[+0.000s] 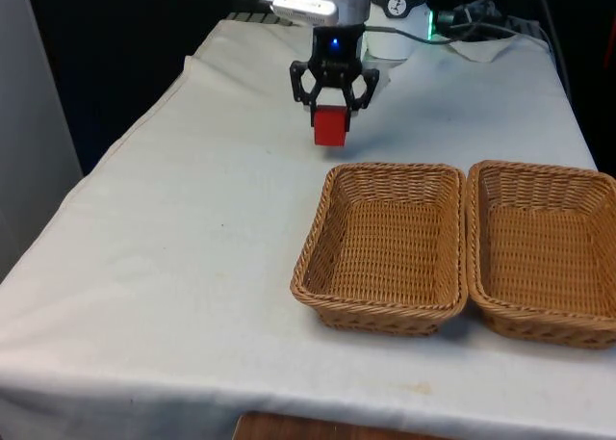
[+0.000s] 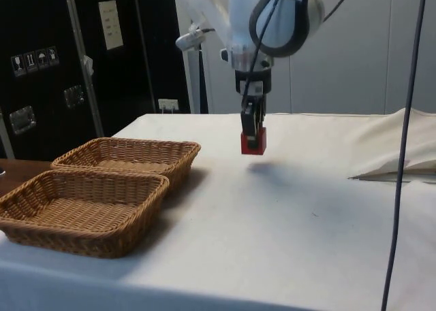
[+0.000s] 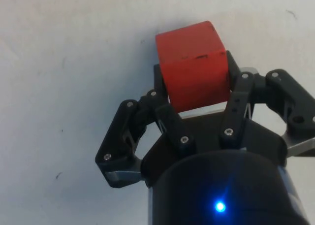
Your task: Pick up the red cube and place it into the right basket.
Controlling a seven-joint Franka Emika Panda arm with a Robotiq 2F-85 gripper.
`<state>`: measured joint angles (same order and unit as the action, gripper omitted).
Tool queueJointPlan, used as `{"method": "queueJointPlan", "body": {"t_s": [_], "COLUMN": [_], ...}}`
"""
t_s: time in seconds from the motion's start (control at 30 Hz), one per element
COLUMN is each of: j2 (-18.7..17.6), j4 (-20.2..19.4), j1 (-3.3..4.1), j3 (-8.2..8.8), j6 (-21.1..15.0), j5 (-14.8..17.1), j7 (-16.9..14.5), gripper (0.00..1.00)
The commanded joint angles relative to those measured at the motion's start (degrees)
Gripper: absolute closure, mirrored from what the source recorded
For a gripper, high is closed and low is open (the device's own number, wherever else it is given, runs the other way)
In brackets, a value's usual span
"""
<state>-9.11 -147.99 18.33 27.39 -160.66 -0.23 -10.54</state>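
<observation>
— White cloth covers the surface (image 1: 173,267). What's in the 2 baskets?
— Nothing: left basket (image 1: 385,247) and right basket (image 1: 544,252), touching, both bare wicker.
— And the red cube (image 1: 330,126)?
— My fingers (image 3: 231,77) clamp it; the side view shows it hanging above the cloth, beyond the baskets.

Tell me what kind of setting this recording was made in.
Probably a robotics lab or test bench: a table under a white cloth, dark equipment cabinets behind it, and staged props, two wicker baskets and a red cube held in the pincer.

White-clothed table (image 1: 192,267); two wicker baskets (image 1: 390,247) side-by-side
</observation>
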Motion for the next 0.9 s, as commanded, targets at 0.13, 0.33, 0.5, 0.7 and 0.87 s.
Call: {"method": "queueJointPlan", "body": {"t_s": [0.13,0.33,0.5,0.7,0.87], "j2": [1.55,3.67,5.44,6.88,7.73], "j4": [0.8,1.95,2.52,2.52,2.75], "j1": [0.17,0.0,-0.06,-0.06,0.0], "j3": [0.69,0.52,0.4,0.29,0.0], "j6": [2.18,5.61,8.02,8.82,8.71], "j5": [-1.55,-1.55,-1.26,-1.03,-0.57], "j7": [0.74,0.57,0.34,0.23,0.11], "gripper": [0.97,0.97,0.97,0.97,0.97]}}
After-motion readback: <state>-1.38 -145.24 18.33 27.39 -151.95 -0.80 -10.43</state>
